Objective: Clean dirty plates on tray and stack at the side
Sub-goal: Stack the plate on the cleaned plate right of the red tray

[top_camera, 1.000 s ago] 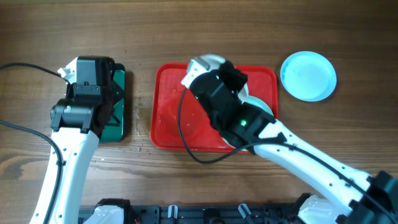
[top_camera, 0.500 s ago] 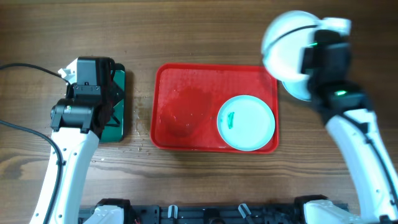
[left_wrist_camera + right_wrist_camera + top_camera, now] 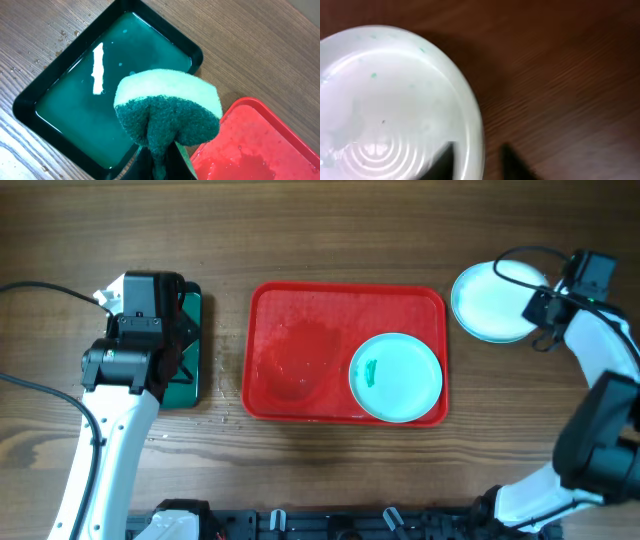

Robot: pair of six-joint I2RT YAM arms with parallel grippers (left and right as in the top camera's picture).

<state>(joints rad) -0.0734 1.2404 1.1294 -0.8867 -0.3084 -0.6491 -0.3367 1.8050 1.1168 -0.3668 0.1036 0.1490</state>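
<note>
The left hand (image 3: 157, 159) pinches a green sponge (image 3: 167, 112) above the water-filled dark green tray (image 3: 70, 102) near the left edge of the surface (image 3: 330, 230). The red tray (image 3: 300, 310) lies mid-surface, wet, with a pale-blue plate (image 3: 405, 385) bearing a teal smear (image 3: 371, 371) in its right half. Toward the far right corner, off the tray, sits a white plate (image 3: 488, 300). The right hand (image 3: 478, 147) is slightly parted, its blurred fingers (image 3: 512, 162) straddling that plate's rim.
</note>
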